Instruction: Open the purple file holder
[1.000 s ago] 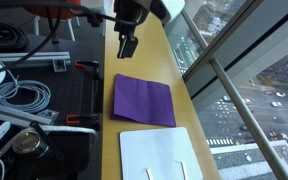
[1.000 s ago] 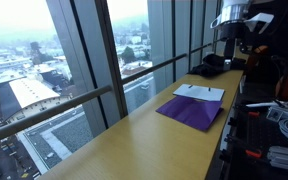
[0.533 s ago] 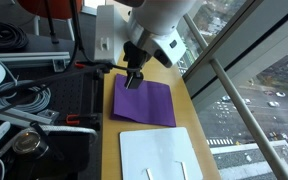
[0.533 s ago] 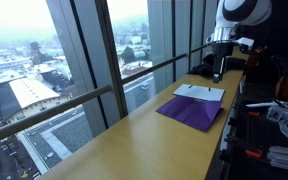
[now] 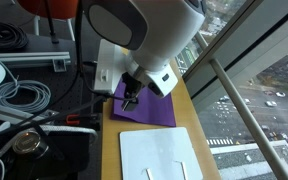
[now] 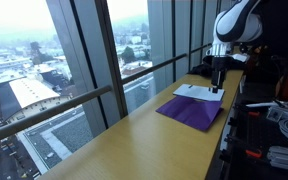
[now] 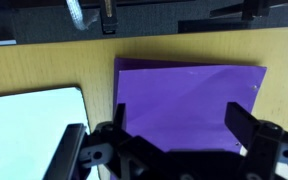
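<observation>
The purple file holder [image 5: 149, 104] lies flat and closed on the wooden counter, and it shows in both exterior views [image 6: 193, 112]. In the wrist view it [image 7: 189, 95] fills the middle. My gripper [image 5: 130, 99] hangs well above the holder's edge on the black-board side, also seen from afar [image 6: 217, 88]. In the wrist view the gripper [image 7: 182, 128] is open and empty. Its dark fingers [image 7: 246, 122] stand wide apart over the purple cover.
A plain white sheet [image 5: 159, 155] lies next to the holder on the counter [image 5: 182, 112], also in the wrist view [image 7: 24, 130]. Cables and tools [image 5: 19, 100] lie on a black board beside the counter. Window glass with a railing [image 5: 234, 90] bounds the counter's other side.
The arm has come from high over the counter's far end down and along the counter, so the open gripper now hovers well above the purple holder. The holder has not moved.
</observation>
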{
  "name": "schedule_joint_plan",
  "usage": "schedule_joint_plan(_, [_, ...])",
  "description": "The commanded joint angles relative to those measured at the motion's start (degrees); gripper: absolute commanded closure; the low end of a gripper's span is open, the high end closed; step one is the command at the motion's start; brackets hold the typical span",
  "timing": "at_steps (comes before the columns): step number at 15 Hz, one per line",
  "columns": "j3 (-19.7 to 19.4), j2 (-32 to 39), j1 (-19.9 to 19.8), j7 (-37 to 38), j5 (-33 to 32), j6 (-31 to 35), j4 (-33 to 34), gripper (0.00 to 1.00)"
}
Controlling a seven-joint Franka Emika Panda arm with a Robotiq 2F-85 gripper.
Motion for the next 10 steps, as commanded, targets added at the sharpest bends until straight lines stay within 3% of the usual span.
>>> schedule_joint_plan(1, [1.75,3.91,-2.22,1.60,-2.10,1.85,2.05,0.00])
schedule_joint_plan(10, [3.64,12.24,-4.67,3.79,-5.67,5.77,5.50,0.00])
